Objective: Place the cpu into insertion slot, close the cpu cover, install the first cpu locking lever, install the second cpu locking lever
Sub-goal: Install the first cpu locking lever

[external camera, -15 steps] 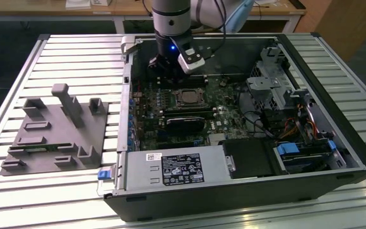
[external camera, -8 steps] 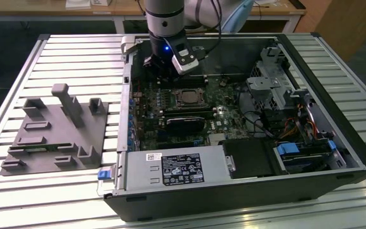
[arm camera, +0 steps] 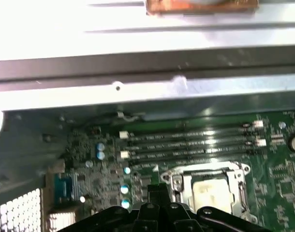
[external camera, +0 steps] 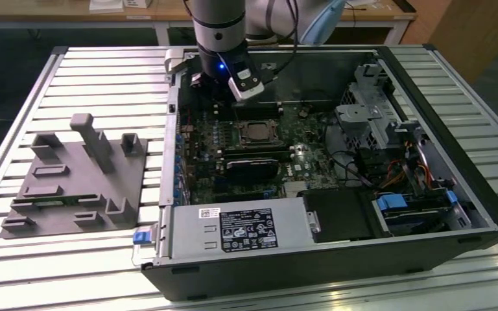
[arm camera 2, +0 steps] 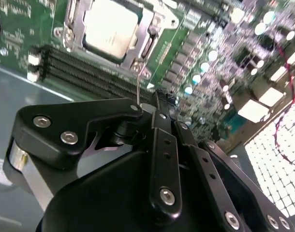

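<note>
The black label (external camera: 247,229) carries white print

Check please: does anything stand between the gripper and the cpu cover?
Only one thing. In the second wrist view a thin upright metal lever rises at the tip of the gripper, between it and the cpu cover, which frames the cpu. Nothing else visible is in the way.

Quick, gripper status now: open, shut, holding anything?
The gripper: shut, nothing visibly clamped; its tip is beside the lever, and contact cannot be told.
</note>
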You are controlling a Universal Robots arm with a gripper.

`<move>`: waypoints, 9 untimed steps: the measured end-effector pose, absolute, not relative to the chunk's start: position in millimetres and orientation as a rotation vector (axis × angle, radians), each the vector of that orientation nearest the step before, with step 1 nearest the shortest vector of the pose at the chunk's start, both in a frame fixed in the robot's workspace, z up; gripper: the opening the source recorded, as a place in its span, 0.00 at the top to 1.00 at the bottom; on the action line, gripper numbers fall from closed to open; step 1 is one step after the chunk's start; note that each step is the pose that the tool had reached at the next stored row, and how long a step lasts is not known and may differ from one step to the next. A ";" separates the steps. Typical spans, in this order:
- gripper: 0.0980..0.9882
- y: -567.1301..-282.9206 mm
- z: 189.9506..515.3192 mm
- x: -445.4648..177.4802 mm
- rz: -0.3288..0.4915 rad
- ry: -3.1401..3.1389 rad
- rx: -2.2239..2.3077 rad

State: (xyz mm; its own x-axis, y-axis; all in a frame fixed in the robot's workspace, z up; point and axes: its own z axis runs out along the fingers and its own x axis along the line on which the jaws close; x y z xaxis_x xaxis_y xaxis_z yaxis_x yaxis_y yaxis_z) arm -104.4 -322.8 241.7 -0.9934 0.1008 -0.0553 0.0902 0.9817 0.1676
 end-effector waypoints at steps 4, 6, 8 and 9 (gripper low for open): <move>0.99 -322.8 241.8 -106.4 0.303 3.061 0.150; 0.99 -322.8 241.8 -106.5 0.330 3.059 0.150; 0.99 -322.8 241.8 -106.5 0.348 3.058 0.151; 0.99 -322.8 241.8 -106.5 0.348 3.058 0.151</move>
State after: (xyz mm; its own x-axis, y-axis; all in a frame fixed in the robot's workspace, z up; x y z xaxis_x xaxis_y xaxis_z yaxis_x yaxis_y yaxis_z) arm -106.5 -322.8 241.8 -0.9934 0.1039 -0.0490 0.0903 0.9697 0.2268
